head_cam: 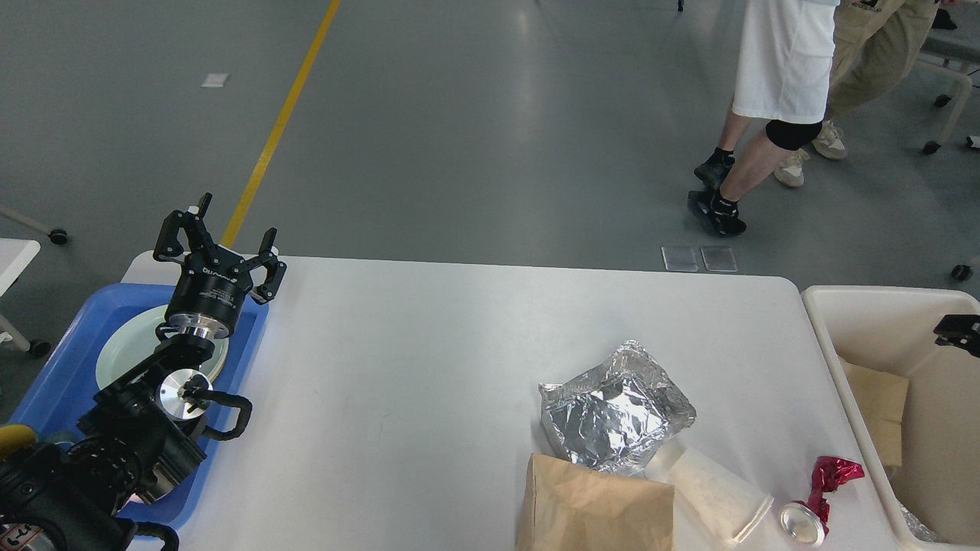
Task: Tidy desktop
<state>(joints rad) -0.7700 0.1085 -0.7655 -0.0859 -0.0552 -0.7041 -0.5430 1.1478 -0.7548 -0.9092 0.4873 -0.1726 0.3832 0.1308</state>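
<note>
The desktop (429, 367) is a large white tabletop. On its near right lie a crumpled silver foil bag (612, 405), a brown paper bag (589, 509), a tipped white paper cup (716, 493) and a crushed red can (815, 497). My left gripper (218, 245) is open and empty, raised above the far end of the blue tray (57, 360), which holds a white plate (126, 348). Only a small black part of my right arm (957, 330) shows at the right edge, over the cream bin (842, 306); its fingers cannot be told apart.
The cream bin holds brown cardboard (880, 405). Two people (781, 99) walk on the grey floor beyond the table. Another white table's corner (15, 256) shows at far left.
</note>
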